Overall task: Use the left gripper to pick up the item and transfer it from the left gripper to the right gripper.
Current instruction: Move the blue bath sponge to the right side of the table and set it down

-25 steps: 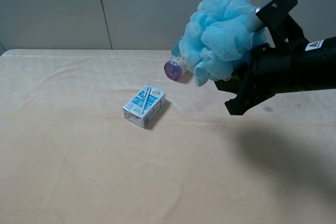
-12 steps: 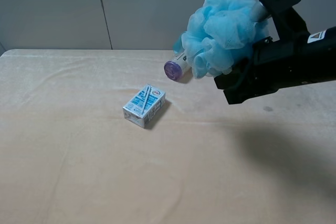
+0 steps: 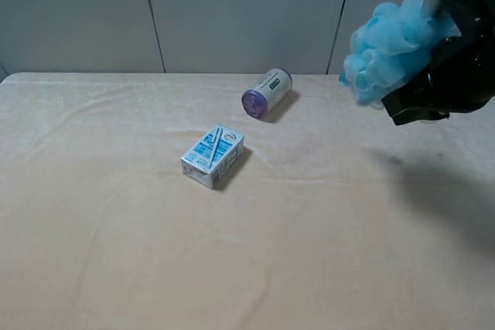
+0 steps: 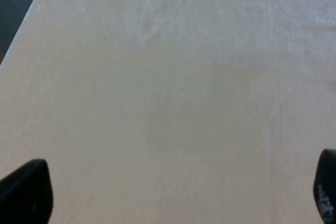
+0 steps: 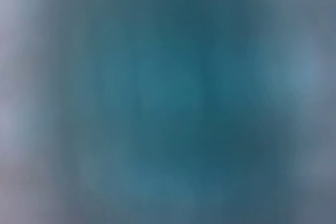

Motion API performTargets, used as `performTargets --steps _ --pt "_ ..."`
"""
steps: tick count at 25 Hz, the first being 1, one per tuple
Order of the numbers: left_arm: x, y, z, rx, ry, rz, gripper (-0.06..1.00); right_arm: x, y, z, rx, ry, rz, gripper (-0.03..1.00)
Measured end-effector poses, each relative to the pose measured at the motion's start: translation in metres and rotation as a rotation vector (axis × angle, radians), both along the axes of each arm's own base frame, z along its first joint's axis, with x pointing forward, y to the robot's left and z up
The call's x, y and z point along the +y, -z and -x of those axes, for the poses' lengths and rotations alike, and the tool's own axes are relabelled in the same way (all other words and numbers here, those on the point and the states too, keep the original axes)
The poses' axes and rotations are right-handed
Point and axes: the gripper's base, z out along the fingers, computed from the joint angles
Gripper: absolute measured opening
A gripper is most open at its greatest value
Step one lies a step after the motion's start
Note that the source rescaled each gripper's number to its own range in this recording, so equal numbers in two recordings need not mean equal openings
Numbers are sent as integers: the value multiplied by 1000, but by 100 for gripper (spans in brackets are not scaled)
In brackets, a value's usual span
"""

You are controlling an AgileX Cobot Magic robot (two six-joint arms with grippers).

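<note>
The item, a fluffy light blue mesh pouf (image 3: 387, 48), hangs in the air at the upper right, well above the table. My right gripper (image 3: 419, 56) is shut on it, and its black arm (image 3: 456, 75) runs off the right edge. The right wrist view is filled with blurred blue, the pouf (image 5: 173, 98) right against the lens. My left gripper (image 4: 175, 190) is open and empty. Its two black fingertips (image 4: 23, 190) show far apart over bare table cloth in the left wrist view. The left arm is out of the exterior view.
A blue-white drink carton (image 3: 213, 155) lies at the table's middle. A purple-lidded can (image 3: 266, 93) lies on its side behind it. The beige cloth-covered table (image 3: 116, 253) ends at a grey wall at the back.
My right gripper has carried the pouf to the right and slightly back, away from the table's middle. The can, partly hidden by the pouf before, now shows in full.
</note>
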Motion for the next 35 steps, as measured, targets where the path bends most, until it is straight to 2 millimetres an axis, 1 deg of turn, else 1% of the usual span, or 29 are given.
performTargets --steps 3,7,12,16,19,23,26,27,28,29,30,31,32,33,34,35 --pt "0 0 0 0 0 0 100 -1 14 -15 103 24 32 0" --pt "0 0 0 0 0 -1 100 4 35 -36 188 33 45 0" --pt "0 0 0 0 0 -1 100 10 67 -56 289 40 65 0" --pt "0 0 0 0 0 -1 100 13 90 -65 334 43 80 0" --pt "0 0 0 0 0 -1 100 14 104 -68 367 44 90 0" --pt "0 0 0 0 0 -1 100 14 113 -70 391 45 98 0" --pt "0 0 0 0 0 -1 100 14 114 -70 394 45 99 0" --pt "0 0 0 0 0 -1 100 14 114 -70 394 46 98 2" --pt "0 0 0 0 0 -1 100 14 114 -70 394 49 98 8" --pt "0 0 0 0 0 -1 100 14 114 -70 395 51 97 21" --pt "0 0 0 0 0 -1 100 14 114 -70 396 58 95 41" --pt "0 0 0 0 0 -1 100 14 114 -70 398 67 93 63" --pt "0 0 0 0 0 -1 100 14 114 -70 400 74 91 76" --pt "0 0 0 0 0 -1 100 14 114 -70 402 78 90 86" --pt "0 0 0 0 0 -1 100 14 114 -70 405 81 90 92" --pt "0 0 0 0 0 -1 100 14 114 -70 408 81 91 95"
